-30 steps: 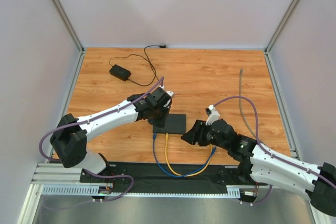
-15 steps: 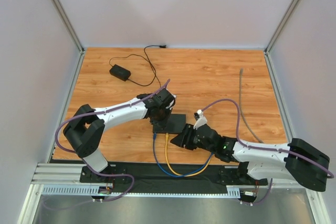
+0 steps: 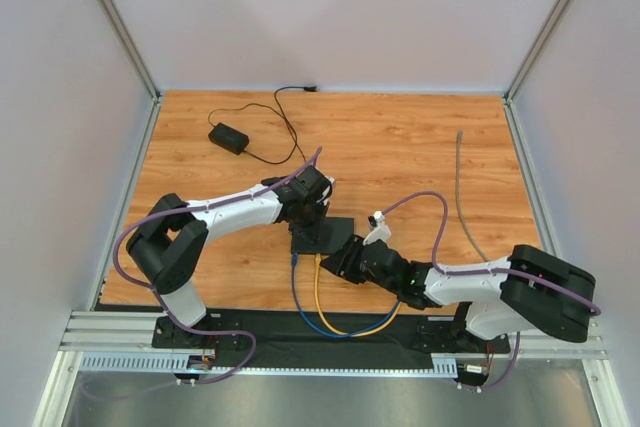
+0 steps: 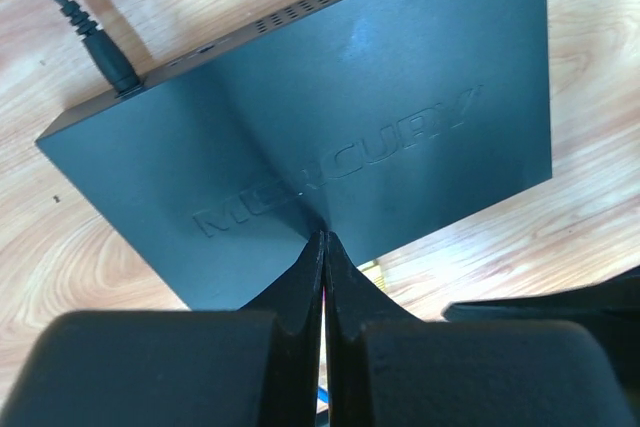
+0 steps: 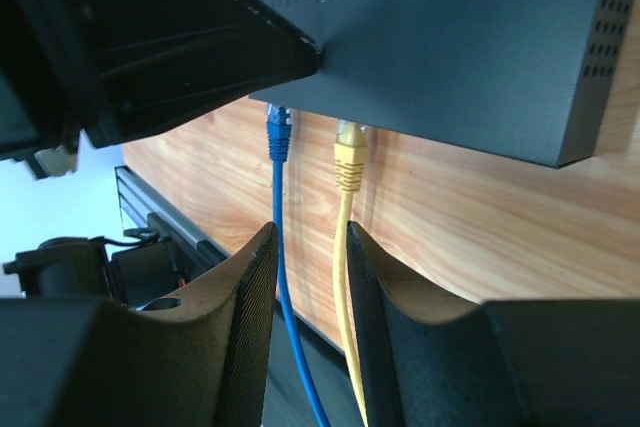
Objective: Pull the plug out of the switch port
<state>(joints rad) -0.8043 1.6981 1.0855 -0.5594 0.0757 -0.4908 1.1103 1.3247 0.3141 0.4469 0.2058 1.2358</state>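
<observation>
The flat black switch (image 3: pixel 330 235) lies mid-table; it also shows in the left wrist view (image 4: pixel 330 117) and the right wrist view (image 5: pixel 450 37). A blue plug (image 5: pixel 279 132) and a yellow plug (image 5: pixel 349 162) sit in its near edge. Their cables, blue (image 3: pixel 298 297) and yellow (image 3: pixel 319 297), loop toward the front. My left gripper (image 3: pixel 305 224) is shut, its tips (image 4: pixel 323 237) pressing on the switch's top. My right gripper (image 3: pixel 338 261) is open just short of the port edge. In its own wrist view (image 5: pixel 312 232) both cables run between the fingers.
A small black power adapter (image 3: pixel 228 137) lies at the back left, and its thin cable runs to a plug (image 4: pixel 110 62) in the switch's far edge. A grey cable (image 3: pixel 460 187) lies at the right. A black rail (image 3: pixel 320 332) runs along the front. Grey walls stand on three sides.
My right gripper has moved left and closer to the switch's port edge, over the two cables. My left gripper has stayed shut on top of the switch, shifting only slightly.
</observation>
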